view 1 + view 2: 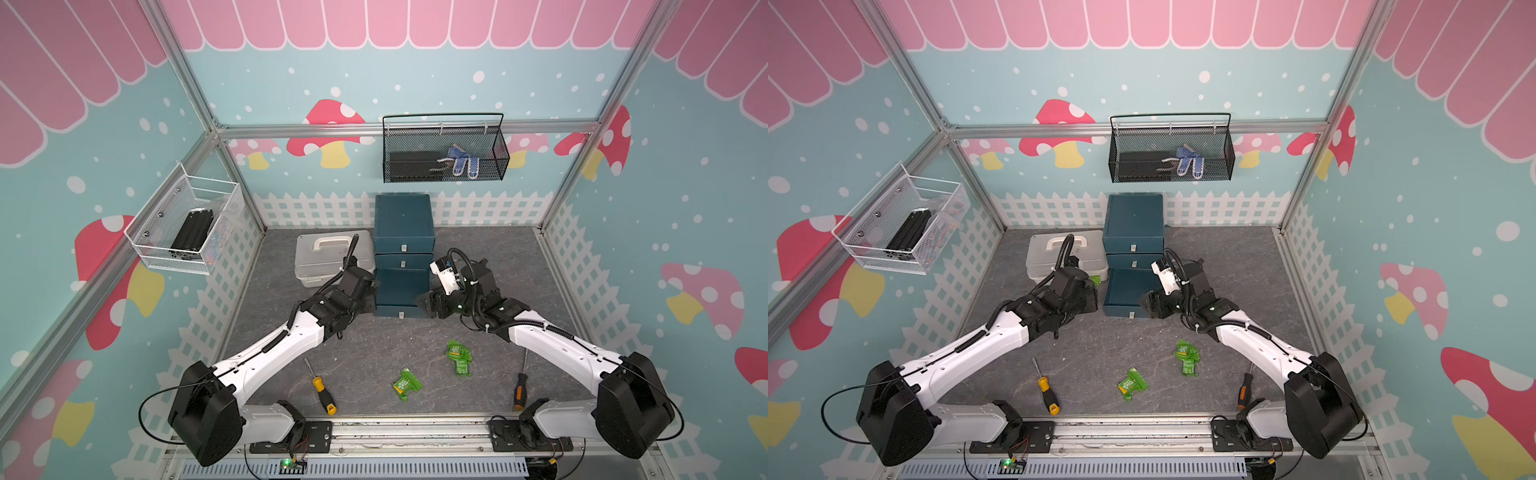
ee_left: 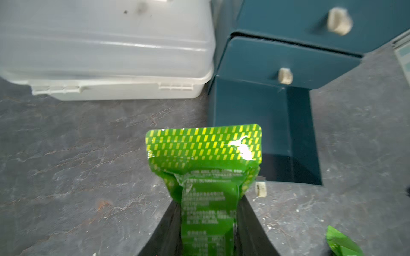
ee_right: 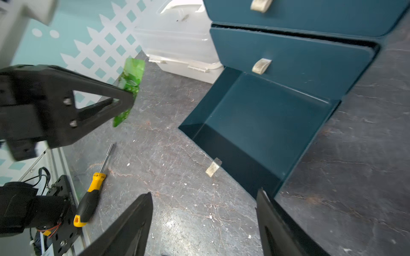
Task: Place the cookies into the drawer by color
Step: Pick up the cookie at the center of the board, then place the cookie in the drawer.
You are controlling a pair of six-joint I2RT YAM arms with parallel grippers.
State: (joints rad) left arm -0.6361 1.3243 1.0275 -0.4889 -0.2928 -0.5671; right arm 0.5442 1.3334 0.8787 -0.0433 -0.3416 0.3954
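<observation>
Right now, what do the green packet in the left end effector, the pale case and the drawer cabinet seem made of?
The green packet looks like thin glossy foil or film: it crinkles and glares. The pale case seems translucent moulded plastic, with clasps. The drawer cabinet is smooth matte teal, perhaps painted metal or plastic; I cannot tell.

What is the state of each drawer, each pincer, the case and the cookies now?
Top drawer: shut.
Middle drawer: shut.
Bottom drawer: pulled open, nothing visible inside.
Left pincer: shut on the held green cookie.
Right pincer: open, empty.
Grey case: lid closed.
Loose green cookies: lying on the table.
</observation>
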